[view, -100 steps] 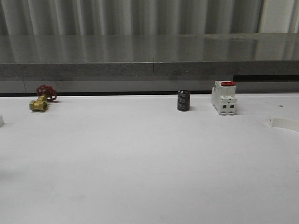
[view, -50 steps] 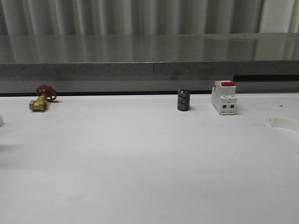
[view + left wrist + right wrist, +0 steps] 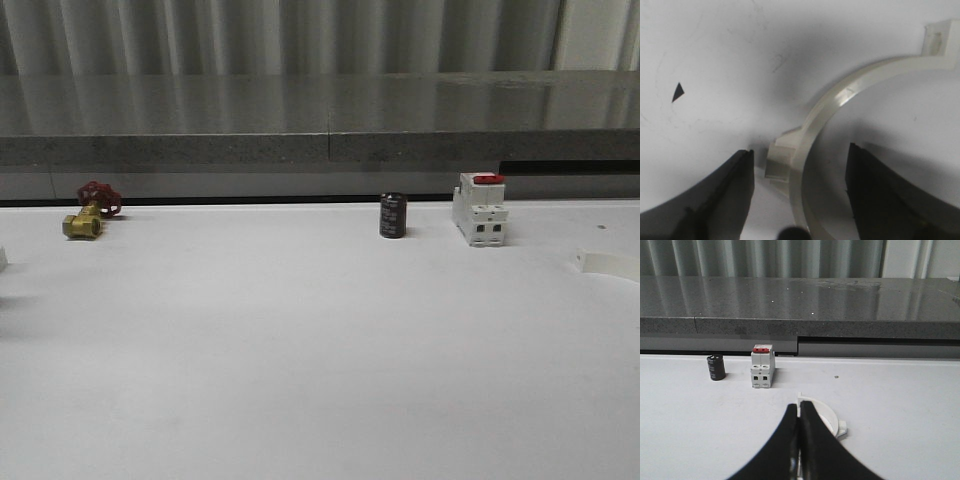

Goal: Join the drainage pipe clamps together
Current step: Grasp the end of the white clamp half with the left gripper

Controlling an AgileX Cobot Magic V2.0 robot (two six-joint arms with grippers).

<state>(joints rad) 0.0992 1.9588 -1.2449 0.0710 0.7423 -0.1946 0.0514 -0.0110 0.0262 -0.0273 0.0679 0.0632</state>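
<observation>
**While one claw straddles a clamp half, the other sits closed**

Seen from the left wrist: left gripper (image 3: 799, 192) with fingers spread apart, one dark finger (image 3: 727, 195) on each side of a white clamp half (image 3: 840, 102) lying flat on the white table (image 3: 715, 60), side lug between the fingers, neither finger touching.

Seen from the right wrist: right gripper (image 3: 799, 440) with fingers pressed together, empty, above the table; second clamp half (image 3: 827, 420) just beyond the tips. Farther back, a white breaker (image 3: 762, 368) with red top beside a black cylinder (image 3: 716, 367).

Seen from the front: brass valve (image 3: 88, 213) with red handle at far left.
</observation>
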